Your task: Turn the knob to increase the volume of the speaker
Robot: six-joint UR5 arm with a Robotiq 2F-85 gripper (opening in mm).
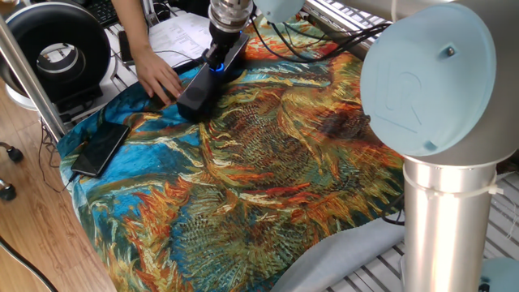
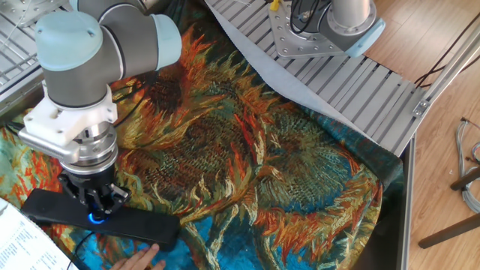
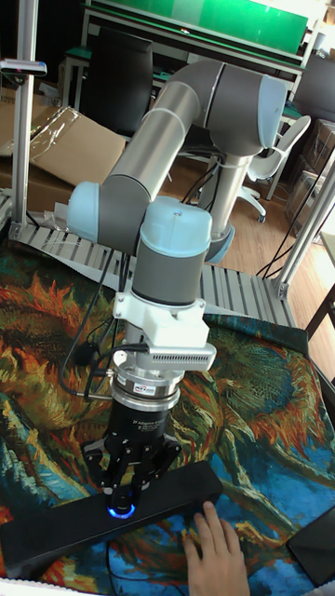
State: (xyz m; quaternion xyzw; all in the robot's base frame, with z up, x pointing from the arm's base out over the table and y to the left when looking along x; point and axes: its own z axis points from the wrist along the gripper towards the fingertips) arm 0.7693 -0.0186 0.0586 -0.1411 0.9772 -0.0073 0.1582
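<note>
1 speaker (image 1: 199, 85) w/ 1 knob (image 2: 96, 218); 1 phone (image 1: 100, 148); 1 hand (image 1: 158, 77); 1 sunflower cloth (image 1: 268, 170).
</note>
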